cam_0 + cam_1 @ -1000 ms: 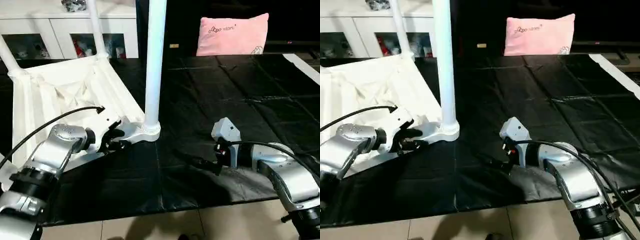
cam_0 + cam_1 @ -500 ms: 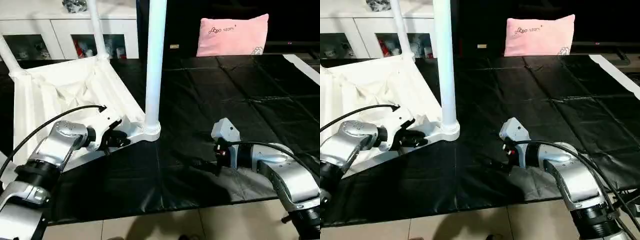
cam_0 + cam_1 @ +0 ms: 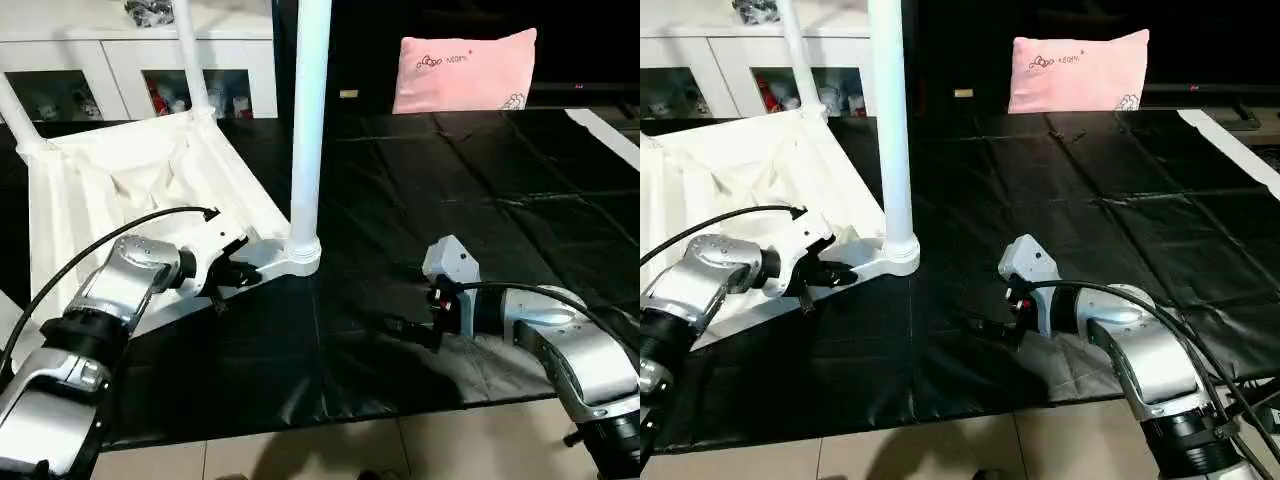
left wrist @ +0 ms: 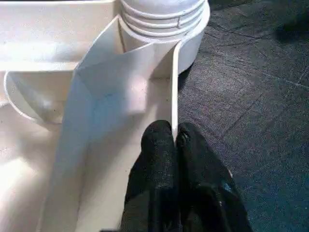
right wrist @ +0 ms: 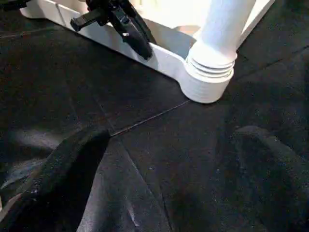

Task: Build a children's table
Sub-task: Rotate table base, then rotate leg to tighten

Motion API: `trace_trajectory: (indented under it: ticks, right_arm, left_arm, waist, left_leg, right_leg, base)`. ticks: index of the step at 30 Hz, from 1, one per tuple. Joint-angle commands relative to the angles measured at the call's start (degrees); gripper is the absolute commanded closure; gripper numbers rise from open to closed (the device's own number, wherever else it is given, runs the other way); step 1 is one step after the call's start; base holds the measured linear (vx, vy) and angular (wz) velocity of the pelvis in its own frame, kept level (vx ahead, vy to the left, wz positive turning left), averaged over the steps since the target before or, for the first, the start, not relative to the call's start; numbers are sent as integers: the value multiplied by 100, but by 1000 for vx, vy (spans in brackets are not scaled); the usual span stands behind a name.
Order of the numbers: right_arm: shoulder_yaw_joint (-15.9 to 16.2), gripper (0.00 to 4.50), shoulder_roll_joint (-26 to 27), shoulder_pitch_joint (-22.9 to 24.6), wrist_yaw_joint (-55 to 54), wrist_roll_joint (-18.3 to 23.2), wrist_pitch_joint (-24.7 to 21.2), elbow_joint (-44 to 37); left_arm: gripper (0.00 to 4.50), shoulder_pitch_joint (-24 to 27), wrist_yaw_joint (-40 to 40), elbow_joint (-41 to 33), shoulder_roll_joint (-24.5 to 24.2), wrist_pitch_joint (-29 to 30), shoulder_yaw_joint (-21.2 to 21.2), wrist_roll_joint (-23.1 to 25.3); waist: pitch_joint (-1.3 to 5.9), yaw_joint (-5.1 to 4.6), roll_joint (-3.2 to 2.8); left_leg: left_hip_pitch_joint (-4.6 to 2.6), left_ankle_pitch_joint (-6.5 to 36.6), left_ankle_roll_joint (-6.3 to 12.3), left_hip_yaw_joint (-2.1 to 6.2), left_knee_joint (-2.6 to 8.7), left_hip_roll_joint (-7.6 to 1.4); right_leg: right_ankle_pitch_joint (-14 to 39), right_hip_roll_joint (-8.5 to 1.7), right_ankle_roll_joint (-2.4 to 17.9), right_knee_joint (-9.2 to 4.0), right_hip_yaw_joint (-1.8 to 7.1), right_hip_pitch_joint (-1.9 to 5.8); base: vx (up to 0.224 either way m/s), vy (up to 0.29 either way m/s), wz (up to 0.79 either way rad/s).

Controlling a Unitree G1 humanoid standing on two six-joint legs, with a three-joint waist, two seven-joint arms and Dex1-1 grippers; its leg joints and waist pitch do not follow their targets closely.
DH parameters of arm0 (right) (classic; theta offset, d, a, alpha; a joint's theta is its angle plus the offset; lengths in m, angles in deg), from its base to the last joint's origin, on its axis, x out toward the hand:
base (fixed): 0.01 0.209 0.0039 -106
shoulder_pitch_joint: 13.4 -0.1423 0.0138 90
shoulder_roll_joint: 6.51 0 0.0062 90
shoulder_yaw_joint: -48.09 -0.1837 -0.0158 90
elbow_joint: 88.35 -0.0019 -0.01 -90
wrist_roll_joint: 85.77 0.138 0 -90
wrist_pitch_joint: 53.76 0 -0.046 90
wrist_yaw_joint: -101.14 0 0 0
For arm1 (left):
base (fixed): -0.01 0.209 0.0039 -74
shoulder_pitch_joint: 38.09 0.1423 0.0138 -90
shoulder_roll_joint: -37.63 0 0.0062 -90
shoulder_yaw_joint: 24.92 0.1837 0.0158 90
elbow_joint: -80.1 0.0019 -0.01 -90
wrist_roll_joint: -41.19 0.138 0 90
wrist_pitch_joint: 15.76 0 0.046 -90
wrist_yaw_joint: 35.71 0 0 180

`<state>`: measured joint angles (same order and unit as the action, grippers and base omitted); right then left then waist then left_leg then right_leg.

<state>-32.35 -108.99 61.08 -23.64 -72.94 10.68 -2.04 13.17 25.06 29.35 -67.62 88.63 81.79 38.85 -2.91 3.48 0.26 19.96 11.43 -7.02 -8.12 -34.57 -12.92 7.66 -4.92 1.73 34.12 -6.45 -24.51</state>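
Observation:
The children's table lies upside down on the left: its white ribbed tabletop (image 3: 140,190) rests on the black mat. One white leg (image 3: 308,120) stands upright in the near corner socket (image 3: 296,258), and two more legs (image 3: 190,50) rise from the far corners. My left gripper (image 3: 235,272) is shut on the tabletop's thin side rim (image 4: 173,87) just short of that socket, one black finger (image 4: 157,145) on each side of the wall. My right gripper (image 3: 405,328) hovers low over the mat to the right of the socket, open, with nothing between its fingers (image 5: 63,174).
A black mat (image 3: 450,180) covers a work table ahead, and pale floor tiles (image 3: 300,450) show below its front edge. A pink pillow (image 3: 465,70) leans at the back. A white glass-door cabinet (image 3: 130,60) stands behind the tabletop.
My left gripper has closed from half open onto the tabletop's rim and crept slightly toward the corner socket. The right arm has stayed still.

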Motion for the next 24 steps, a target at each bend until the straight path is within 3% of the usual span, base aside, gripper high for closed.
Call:
trace_trajectory:
  ticks: [1, 3, 7, 10, 13, 18, 21, 24]
  right_arm:
    - [27, 0, -48, -94, -29, 0, 13, 22]
    - [31, 0, -42, -104, -28, -3, 21, 37]
    - [40, 0, -25, -132, -31, -14, 48, 74]
    - [36, 0, -15, -148, -36, -17, 72, 99]
    - [32, 0, -5, -155, -48, -22, 92, 117]
    - [94, 0, 34, -201, -11, -50, 186, 211]
    - [243, 0, 114, -372, 187, -98, 487, 504]
    - [340, 0, 187, -585, 509, -59, 780, 882]
  left_arm:
    - [445, 46, 356, -161, -55, -291, 61, -15]
    - [445, 144, 586, -268, -87, -549, 128, -22]
    - [445, 306, 919, -415, -137, -919, 330, 67]
    - [445, 384, 1218, -473, -86, -1083, 328, -44]
    - [445, 418, 1385, -534, -74, -1079, 305, -108]
    - [445, 491, 1596, -707, -84, -1098, 342, -173]
    - [445, 545, 1751, -848, -16, -1180, 451, -130]
    - [445, 557, 1907, -889, 55, -1267, 548, -42]
  waist:
    - [425, 37, -67]
    - [429, 39, -50]
    - [421, 97, -85]
    - [412, 176, -86]
    - [393, 195, -99]
    - [362, 182, -105]
    - [361, 157, -87]
    - [367, 144, -84]
  left_leg:
    - [62, 1077, 209, -109, 395, 91]
    - [59, 1042, 212, -114, 396, 80]
    - [27, 1023, 207, -126, 406, 52]
    - [1, 1117, 151, -132, 423, 45]
    - [-21, 1292, 108, -133, 440, 39]
    - [-49, 1587, 90, -118, 456, 64]
    - [-56, 1641, 101, -113, 447, 83]
    - [-55, 1628, 134, -108, 444, 65]
  right_leg:
    - [2135, -213, 556, -459, 211, 463]
    - [2025, -213, 606, -446, 220, 458]
    - [1800, -224, 773, -409, 246, 437]
    - [1966, -237, 714, -423, 250, 429]
    - [2152, -244, 662, -450, 245, 418]
    - [2699, -256, 479, -524, 219, 428]
    - [2979, -256, 357, -560, 188, 421]
    - [2956, -266, 389, -556, 188, 412]
  base:
    - [0, 0, 0]
    - [0, 0, 0]
    - [0, 0, 0]
    - [0, 0, 0]
    - [0, 0, 0]
    - [0, 0, 0]
    - [0, 0, 0]
    - [0, 0, 0]
